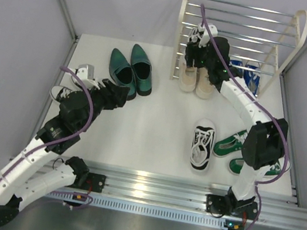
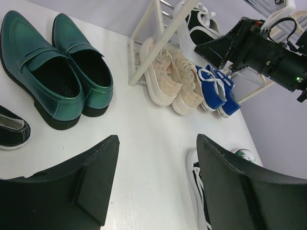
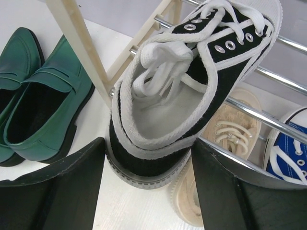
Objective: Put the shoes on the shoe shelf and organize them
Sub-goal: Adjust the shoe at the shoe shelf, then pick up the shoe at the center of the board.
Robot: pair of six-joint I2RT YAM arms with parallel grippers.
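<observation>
The black-and-white sneaker (image 3: pixel 192 72) lies on the shoe shelf (image 3: pixel 81 38) bars, its heel between the fingers of the right gripper (image 3: pixel 148 148); whether they clamp it we cannot tell. Our left gripper (image 2: pixel 158 143) hangs wide and empty near the green dress shoes (image 2: pixel 57 72).

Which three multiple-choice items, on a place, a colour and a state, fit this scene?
1. Where are the beige shoes? A top bars; B at the shelf foot, beside the blue pair; C table's near edge.
2. What colour are the pointed shoes? A red; B green; C yellow.
3. The left gripper is? A open, empty; B shut on a shoe; C shut on a lace.
Key: B, they stand by the blue pair; B, both look glossy green; A, its jaws stand apart with nothing between.
</observation>
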